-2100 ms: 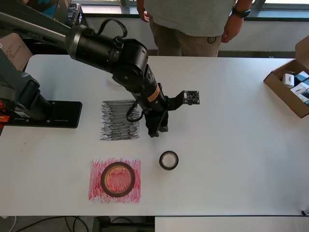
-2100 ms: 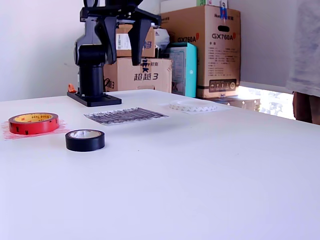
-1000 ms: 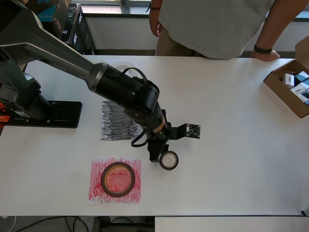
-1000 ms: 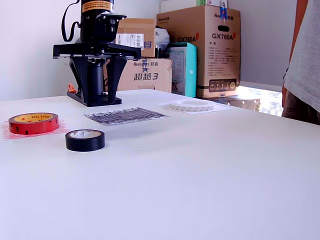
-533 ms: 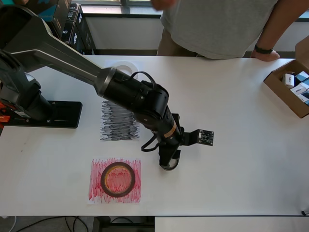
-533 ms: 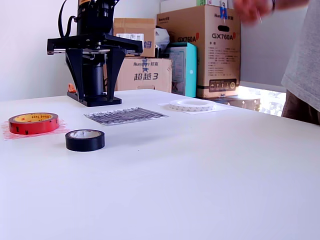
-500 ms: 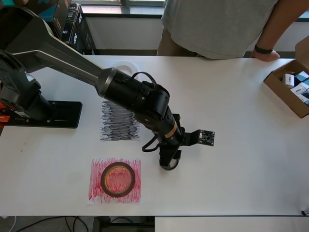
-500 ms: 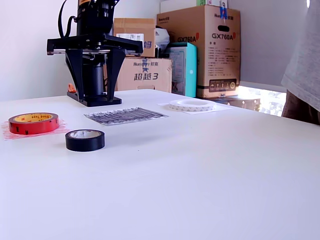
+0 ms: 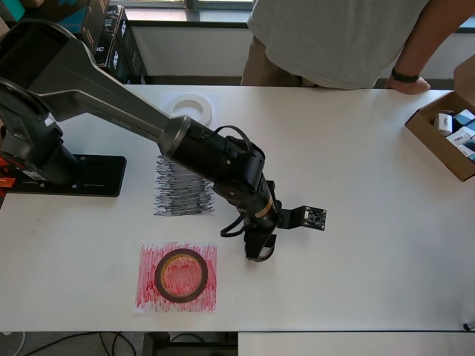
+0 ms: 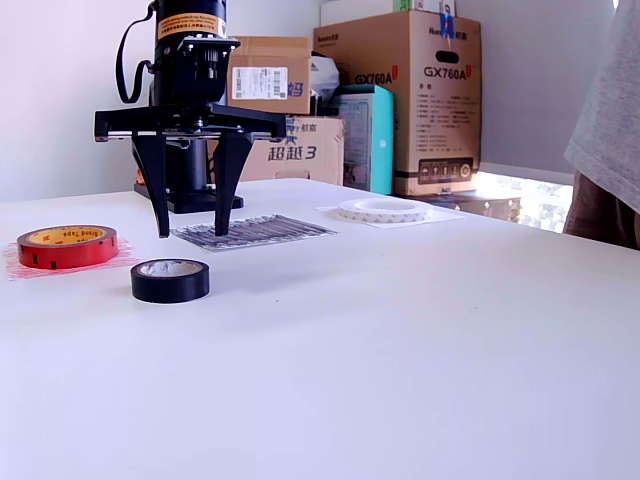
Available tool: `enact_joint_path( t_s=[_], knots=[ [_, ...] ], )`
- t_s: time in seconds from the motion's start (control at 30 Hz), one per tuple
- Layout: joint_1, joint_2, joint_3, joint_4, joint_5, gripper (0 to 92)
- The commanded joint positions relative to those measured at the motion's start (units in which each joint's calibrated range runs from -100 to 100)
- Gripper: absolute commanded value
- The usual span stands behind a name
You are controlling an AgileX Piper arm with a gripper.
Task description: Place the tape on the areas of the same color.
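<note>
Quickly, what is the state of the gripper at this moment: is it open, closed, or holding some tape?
Gripper: open and holding nothing; it hangs above the small black tape roll, not touching it.

cardboard boxes (image 10: 400,95), person (image 9: 334,41)

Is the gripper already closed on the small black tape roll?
No; in the exterior view the gripper hangs open above the small black tape roll, fingertips clear of it.
</note>
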Motion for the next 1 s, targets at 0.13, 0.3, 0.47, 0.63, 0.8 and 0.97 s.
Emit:
enact_joint_path(
  t_s=[0.13, 0.3, 0.47, 0.63, 0.8, 0.97],
  knots=[
    [-0.5, 1.6, 0.1, -0.2, 0.0, 51.6],
    [-0.3, 2.4, 0.2, -0.2, 0.0, 51.6],
    [-0.1, 3.2, 0.2, -0.2, -0.1, 51.6],
    [0.0, 3.9, 0.2, -0.2, -0.2, 51.6],
    [0.0, 4.5, 0.2, -0.2, -0.3, 51.6],
    [0.0, 4.9, 0.2, -0.2, -0.3, 51.6]
  ],
)
